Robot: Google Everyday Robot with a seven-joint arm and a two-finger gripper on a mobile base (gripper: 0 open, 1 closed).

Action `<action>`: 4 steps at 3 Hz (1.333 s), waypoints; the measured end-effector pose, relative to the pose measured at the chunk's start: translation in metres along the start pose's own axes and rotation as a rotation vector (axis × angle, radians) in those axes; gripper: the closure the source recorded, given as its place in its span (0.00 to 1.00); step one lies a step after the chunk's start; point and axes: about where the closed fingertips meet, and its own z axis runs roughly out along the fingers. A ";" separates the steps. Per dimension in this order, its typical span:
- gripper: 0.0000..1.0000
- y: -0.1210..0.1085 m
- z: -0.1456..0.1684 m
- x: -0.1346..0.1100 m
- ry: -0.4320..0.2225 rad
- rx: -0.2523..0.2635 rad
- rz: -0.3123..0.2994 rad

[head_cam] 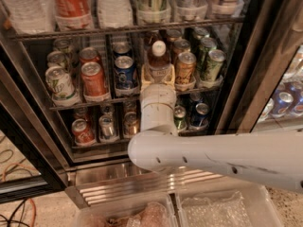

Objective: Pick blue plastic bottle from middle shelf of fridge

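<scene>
Reaching into fridge (242, 91), gripper (158, 77) sits at bottle (158, 61) base on middle shelf (118, 97). Grip state: closed. Bottle upright in lane, being lifted out; withdrawal remains.

The gripper (158, 74) sits at the front edge of the middle shelf (90, 102), right at the bottle (159, 59). That lane is tight. A blue can (125, 73) stands just beside the bottle on the left, and a brown can (185, 69) just beside it on the right. Overhead, the upper rack (118, 30) and its large bottles cap the space. The dark door frame (241, 79) walls off the right side. Straight out the front is open, apart from the arm (213, 155) itself.
</scene>
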 end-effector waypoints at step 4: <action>1.00 -0.020 -0.005 -0.002 0.017 -0.076 0.006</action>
